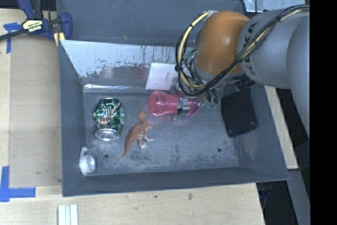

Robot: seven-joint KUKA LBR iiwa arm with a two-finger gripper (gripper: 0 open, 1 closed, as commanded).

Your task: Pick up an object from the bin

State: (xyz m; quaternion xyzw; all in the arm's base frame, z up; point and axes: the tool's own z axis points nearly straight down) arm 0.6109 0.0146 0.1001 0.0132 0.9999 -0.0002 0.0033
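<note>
The claw (185,106) sits low in the bin (71,113), under the arm's orange cover (224,42) and a bundle of looped cables (184,63). It is right at the end of a pink, bulb-shaped plastic thing (160,104), which lies on its side on the bin floor. The round pink body stretches away from the claw toward the view's left, and its darker magenta end is at the claw itself. The wrist and cables hide the claw, so I cannot tell whether it is apart, together or clamped on the pink thing.

Just behind the claw, toward the back wall, a white card (160,76) leans against the slope. On the claw's other side, toward the view's right, a flat black rectangular thing (239,112) lies close by on the floor. In front of the claw and to its left, near the pink thing, is an orange-brown toy dinosaur (138,134). Farther left, well apart from the claw, a crushed green drinks can (108,118) lies on its side. A small white and silver thing (87,162) rests in the near left corner, the farthest of all from the claw.
</note>
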